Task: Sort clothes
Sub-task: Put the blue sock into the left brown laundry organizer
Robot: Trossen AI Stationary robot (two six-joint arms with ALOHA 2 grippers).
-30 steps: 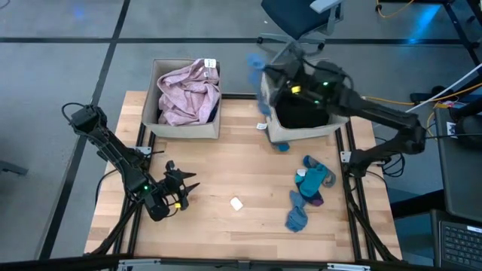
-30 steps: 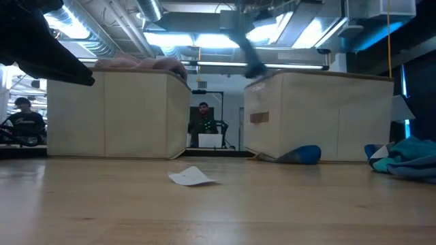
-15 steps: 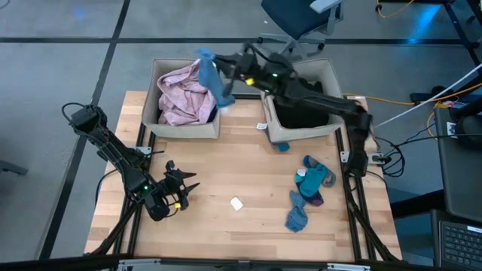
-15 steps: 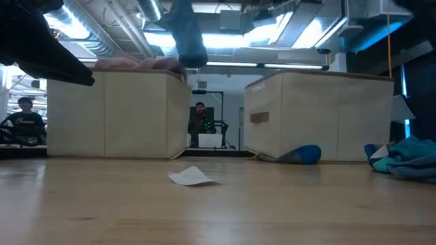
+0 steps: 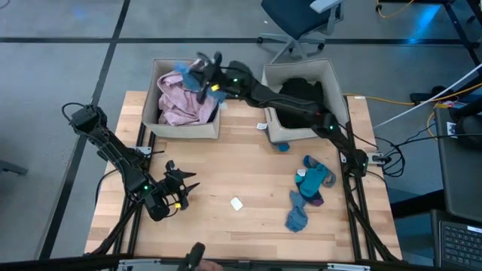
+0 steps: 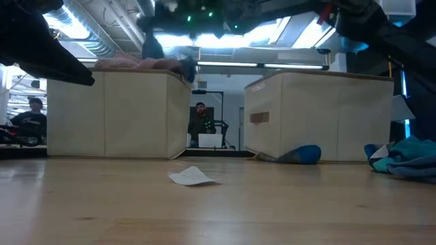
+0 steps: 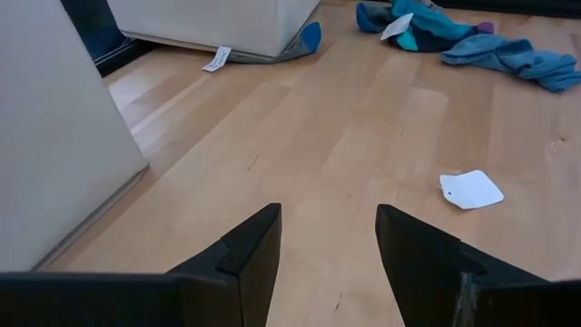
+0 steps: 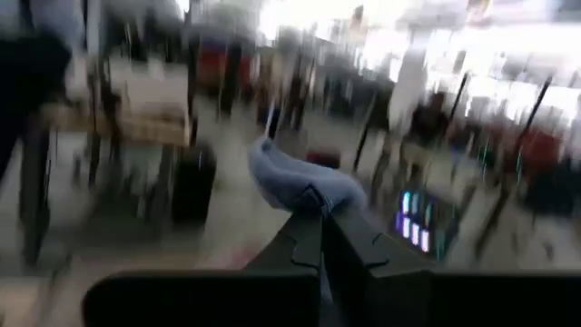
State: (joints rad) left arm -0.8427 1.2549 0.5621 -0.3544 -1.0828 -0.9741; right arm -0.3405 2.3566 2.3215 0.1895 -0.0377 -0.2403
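Now right fingers (image 5: pixel 197 69), clenching blue garment (image 5: pixel 185 71), reached left bin (image 5: pixel 184 129); left fingers (image 5: pixel 188 188) part open.

You had a blue piece (image 5: pixel 187 73) pinched above the pink garment (image 5: pixel 181 102) heaped in the left bin. Black clothing (image 5: pixel 301 94) filled the right bin. Teal and blue socks (image 5: pixel 310 184) lay bunched on the desk nearby.
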